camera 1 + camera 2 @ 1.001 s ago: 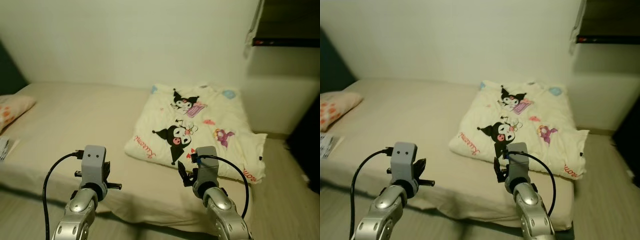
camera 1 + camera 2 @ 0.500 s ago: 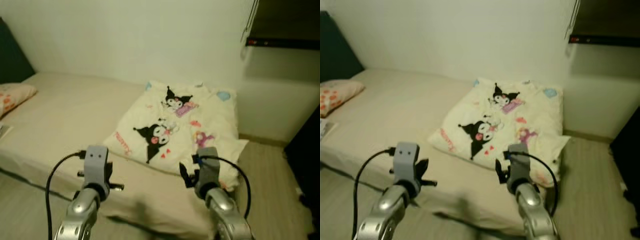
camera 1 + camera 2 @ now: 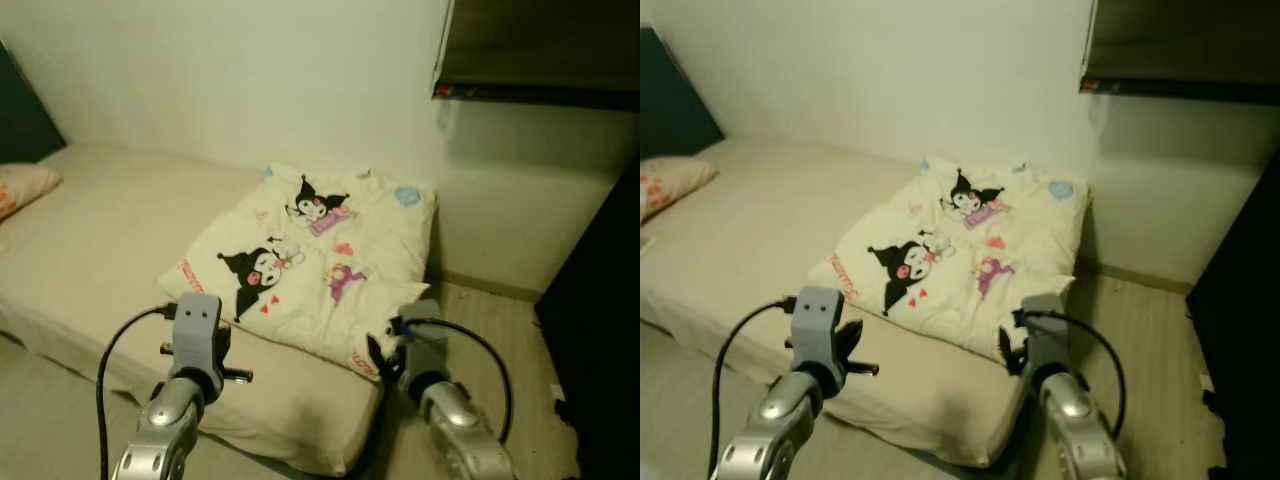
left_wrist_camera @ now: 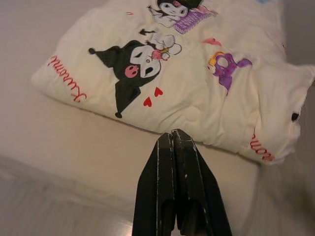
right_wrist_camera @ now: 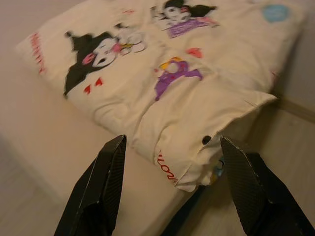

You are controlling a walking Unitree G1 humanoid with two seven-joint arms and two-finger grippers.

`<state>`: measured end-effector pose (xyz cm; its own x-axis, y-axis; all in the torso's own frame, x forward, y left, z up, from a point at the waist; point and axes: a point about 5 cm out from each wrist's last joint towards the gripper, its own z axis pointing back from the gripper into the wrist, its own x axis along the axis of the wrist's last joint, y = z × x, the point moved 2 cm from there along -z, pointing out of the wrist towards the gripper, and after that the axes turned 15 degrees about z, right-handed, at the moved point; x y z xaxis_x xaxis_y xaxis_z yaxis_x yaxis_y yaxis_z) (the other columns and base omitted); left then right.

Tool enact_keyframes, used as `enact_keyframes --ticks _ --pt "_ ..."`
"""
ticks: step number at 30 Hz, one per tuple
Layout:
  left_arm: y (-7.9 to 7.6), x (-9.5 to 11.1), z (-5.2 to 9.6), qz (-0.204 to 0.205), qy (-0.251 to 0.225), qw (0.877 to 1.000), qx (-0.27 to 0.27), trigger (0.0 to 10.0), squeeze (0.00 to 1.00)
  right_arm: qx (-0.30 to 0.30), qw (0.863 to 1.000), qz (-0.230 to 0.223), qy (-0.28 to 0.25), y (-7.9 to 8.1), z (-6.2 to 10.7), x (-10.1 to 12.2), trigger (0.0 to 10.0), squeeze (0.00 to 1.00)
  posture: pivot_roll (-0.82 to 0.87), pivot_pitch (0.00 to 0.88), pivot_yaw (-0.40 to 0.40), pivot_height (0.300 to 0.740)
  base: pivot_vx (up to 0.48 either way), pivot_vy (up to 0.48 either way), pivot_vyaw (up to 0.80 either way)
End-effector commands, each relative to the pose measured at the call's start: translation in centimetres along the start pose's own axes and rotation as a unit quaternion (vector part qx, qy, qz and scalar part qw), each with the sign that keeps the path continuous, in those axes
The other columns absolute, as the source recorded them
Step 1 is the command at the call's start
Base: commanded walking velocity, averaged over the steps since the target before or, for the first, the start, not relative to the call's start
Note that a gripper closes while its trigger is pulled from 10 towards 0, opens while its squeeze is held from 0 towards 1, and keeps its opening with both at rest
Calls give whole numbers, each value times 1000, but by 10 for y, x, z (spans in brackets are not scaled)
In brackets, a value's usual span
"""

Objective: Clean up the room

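- Blanket (image 3: 320, 255): soft, puffy, cream fabric, folded into a rough rectangle, printed with black-and-white cartoon characters, small red hearts, a purple figure and red script along the edges. Lies on the right end of the bed, far side close to the wall; its near right corner droops over the mattress edge.
- Bed (image 3: 110, 240): low mattress in a smooth beige sheet, wrinkle-free, runs off the picture on the left.
- Pillow (image 3: 670, 182): pale with orange-pink blotches, far left on the bed, cut off by the frame edge.
- Left gripper (image 4: 173, 142): black fingers pressed flat together, holding nothing, hovering over bare sheet just near of the blanket's near edge. Silver arm with a grey block and a looping black cable in the head views.
- Right gripper (image 5: 172, 147): two black fingers spread wide, nothing between them, aimed at the blanket's drooping right corner.
- Small dark spot and a bit of blue print on that drooping corner; too small to tell what they are.
- Floor (image 3: 1140, 330): pale wood-look planks right of the bed.
- Wall (image 3: 250, 70): plain, off-white.
- Dark shape at upper right, cut off, unreadable.
- Dark mass at far right edge, too dim to identify.
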<state>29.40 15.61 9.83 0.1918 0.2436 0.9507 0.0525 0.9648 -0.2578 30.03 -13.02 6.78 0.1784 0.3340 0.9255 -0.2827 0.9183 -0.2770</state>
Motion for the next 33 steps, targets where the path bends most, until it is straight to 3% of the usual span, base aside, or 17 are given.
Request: enact_keyframes --ticks 1,15,19,23,33 --pt "10 -11 5 0 19 1000 20 10000 0 23 1000 1 -2 12 -1 2 10000 0 -40 83 43 740 0 -480 800" --pt "15 -9 5 -1 13 999 34 10000 0 51 998 14 -19 19 0 8 10000 0 -40 84 39 740 0 -474 800" --pt "18 -8 6 11 10 999 47 10000 0 68 997 18 -30 25 2 12 10000 0 -42 84 39 740 0 0 800" --pt "23 -4 5 16 -2 998 57 10000 0 97 994 15 -43 36 4 14 10000 0 -40 83 42 740 0 0 0" --pt "27 -1 4 9 -5 998 66 10000 0 95 994 16 -46 36 4 16 10000 0 -40 78 46 740 0 288 0"
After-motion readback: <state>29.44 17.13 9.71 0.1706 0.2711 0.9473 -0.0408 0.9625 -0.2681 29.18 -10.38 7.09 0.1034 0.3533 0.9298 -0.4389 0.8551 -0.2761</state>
